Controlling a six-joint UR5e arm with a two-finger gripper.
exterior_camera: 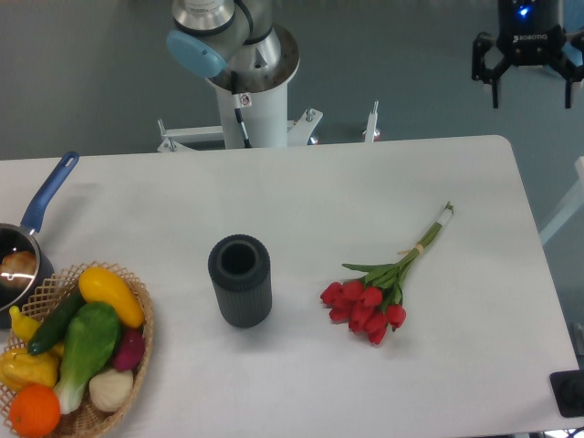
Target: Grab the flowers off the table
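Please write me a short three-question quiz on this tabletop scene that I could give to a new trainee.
1. True or false: the gripper already holds the flowers.
2. Which way do the red blooms point? A) toward the near table edge and the vase; B) toward the far right corner; C) straight up.
3. Fill in: the wicker basket of vegetables sits at the table's near ____ corner in the camera view.

Key
1. False: the gripper is open, up at the top right, well away from the flowers, which lie flat on the table.
2. A: the stems run up toward the far right.
3. Left, just in front of the blue-handled pan.
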